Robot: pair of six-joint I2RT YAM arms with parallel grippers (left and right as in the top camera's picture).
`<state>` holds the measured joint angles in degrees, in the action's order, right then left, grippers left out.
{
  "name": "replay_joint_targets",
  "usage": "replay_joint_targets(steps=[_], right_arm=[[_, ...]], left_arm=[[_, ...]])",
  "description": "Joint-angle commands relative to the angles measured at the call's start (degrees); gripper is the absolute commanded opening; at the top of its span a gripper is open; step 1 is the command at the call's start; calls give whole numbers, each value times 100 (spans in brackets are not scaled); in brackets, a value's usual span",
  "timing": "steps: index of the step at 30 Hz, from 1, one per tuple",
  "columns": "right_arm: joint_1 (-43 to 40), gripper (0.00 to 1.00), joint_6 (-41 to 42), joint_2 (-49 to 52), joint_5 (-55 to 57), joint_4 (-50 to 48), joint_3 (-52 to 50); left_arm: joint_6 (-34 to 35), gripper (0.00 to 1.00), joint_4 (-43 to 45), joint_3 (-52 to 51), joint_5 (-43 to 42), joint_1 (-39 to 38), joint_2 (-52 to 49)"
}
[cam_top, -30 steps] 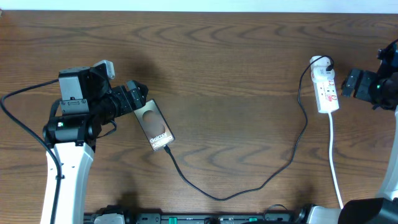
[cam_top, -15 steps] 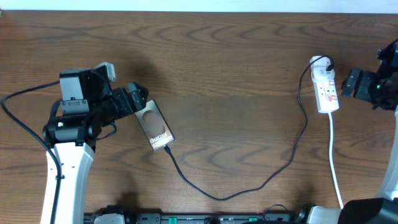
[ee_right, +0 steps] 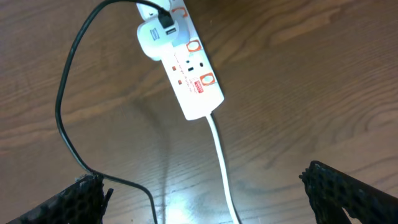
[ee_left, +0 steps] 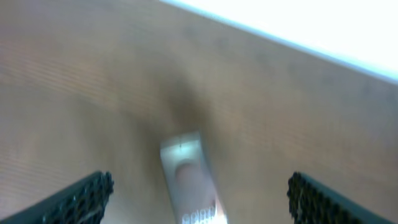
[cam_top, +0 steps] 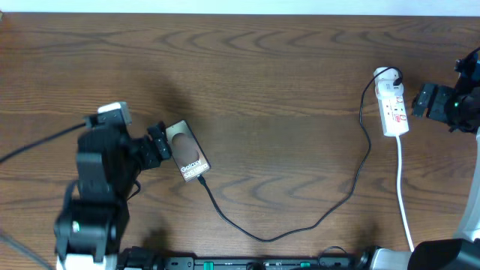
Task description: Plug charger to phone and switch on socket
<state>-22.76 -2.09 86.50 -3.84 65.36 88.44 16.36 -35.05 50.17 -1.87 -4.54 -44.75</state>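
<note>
The phone lies flat on the table at the left, brown screen up; blurred in the left wrist view, the phone sits between my spread fingers. The charger cable runs from the phone's lower end in a loop to a white plug in the socket. My left gripper stands open just left of the phone, not touching it. My right gripper is open just right of the socket. From the right wrist, the socket lies ahead of the open right gripper.
The socket's white cord trails toward the front edge; this white cord also passes between my right fingers, next to the black charger cable. The table's far edge shows beyond the phone.
My left arm has swung toward the front of the table, and its gripper now sits higher beside the phone. The phone, cable, socket and right arm have stayed put.
</note>
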Motion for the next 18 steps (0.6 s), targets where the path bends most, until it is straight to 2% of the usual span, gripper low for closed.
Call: replay_joint_targets(steps=[1, 14, 18], right_arm=[[-2, 99, 35, -57, 48, 2, -4], [-2, 99, 35, -57, 46, 2, -4], [-2, 99, 35, -57, 46, 4, -4]], left_arm=[[-92, 92, 868, -802, 1062, -133, 955], [-85, 92, 4100, -3056, 1436, -133, 3049], [7, 92, 4496, -3615, 1436, -131, 3639]])
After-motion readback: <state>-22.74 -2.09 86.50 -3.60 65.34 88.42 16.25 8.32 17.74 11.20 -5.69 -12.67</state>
